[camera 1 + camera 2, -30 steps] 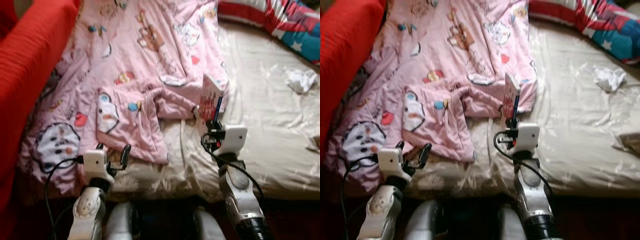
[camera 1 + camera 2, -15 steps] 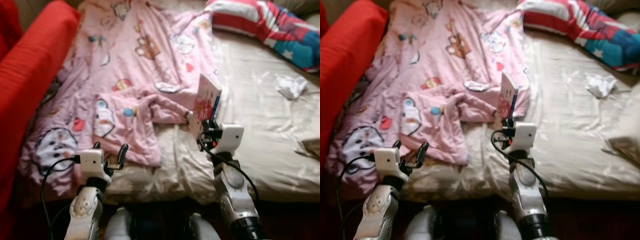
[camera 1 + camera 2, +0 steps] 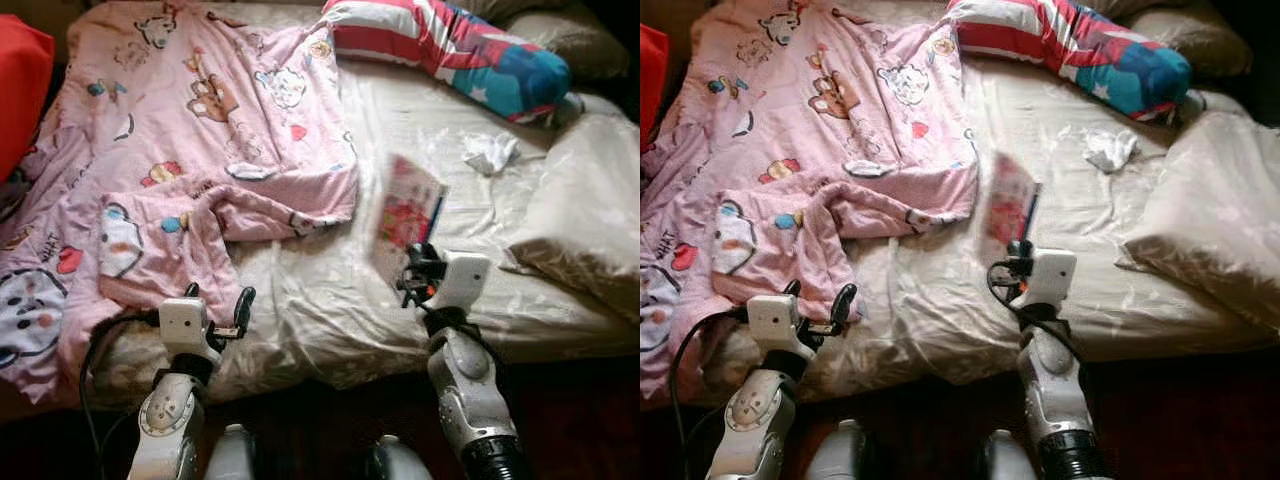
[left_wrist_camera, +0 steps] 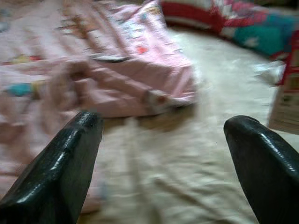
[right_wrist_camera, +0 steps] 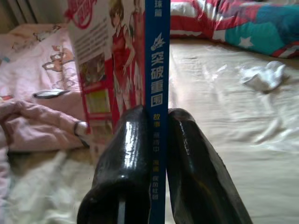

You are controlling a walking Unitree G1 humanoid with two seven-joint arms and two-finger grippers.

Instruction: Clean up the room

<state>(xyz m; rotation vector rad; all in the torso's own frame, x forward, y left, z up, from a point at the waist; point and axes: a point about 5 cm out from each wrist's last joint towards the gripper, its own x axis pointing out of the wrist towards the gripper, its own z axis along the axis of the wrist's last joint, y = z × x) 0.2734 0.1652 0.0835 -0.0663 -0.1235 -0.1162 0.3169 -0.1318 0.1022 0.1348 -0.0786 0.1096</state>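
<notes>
You're facing a bed [image 3: 330, 300] with a cream sheet. Right gripper [image 5: 156, 135]: fingers pinch a book [image 5: 128, 60] by its spine, upright above the sheet. Left gripper [image 4: 163, 154]: fingers spread, empty, pink blanket [image 3: 190, 130] beyond them. A striped pillow [image 3: 450, 45] and crumpled tissue [image 3: 490, 152] lie far beyond the book.

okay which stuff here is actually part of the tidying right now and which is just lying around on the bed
In the job: book, pinched upright by its spine in the right hand; left hand, open, hovering over the bed edge.

Lying about: pink blanket, striped pillow, crumpled white cloth, beige pillow.
</notes>
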